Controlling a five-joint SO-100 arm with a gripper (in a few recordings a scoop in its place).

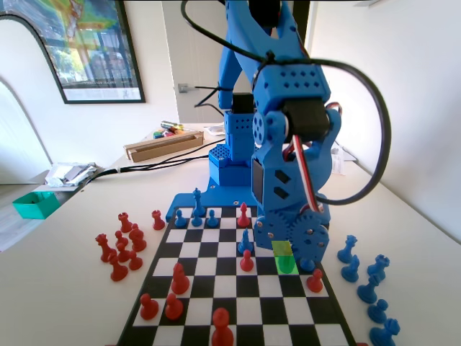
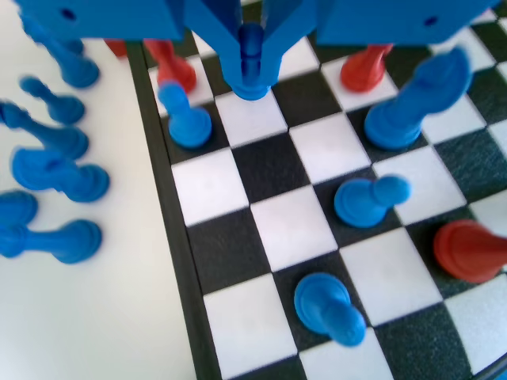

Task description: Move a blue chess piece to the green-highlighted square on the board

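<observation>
In the wrist view my gripper [image 2: 251, 55] is shut at the blue chess piece [image 2: 251, 67], a small pawn upright by the jaws. Its base shows against a square in the second column from the board [image 2: 181, 261] rim. In the fixed view the gripper [image 1: 294, 249] is low over the green-highlighted square [image 1: 286, 264], with a duller olive-yellow square [image 1: 282, 248] directly behind it. The gripper's body hides only the pawn's upper part there. I cannot tell whether the pawn touches the board.
Another blue pawn [image 2: 186, 119] stands beside this one, with red pawns [image 2: 170, 67] close by. A tall blue piece [image 2: 412, 103], two more blue pawns [image 2: 368, 199] and a red piece [image 2: 471, 249] stand nearby. Blue pieces [image 1: 364, 277] and red pieces [image 1: 122, 245] lie off-board.
</observation>
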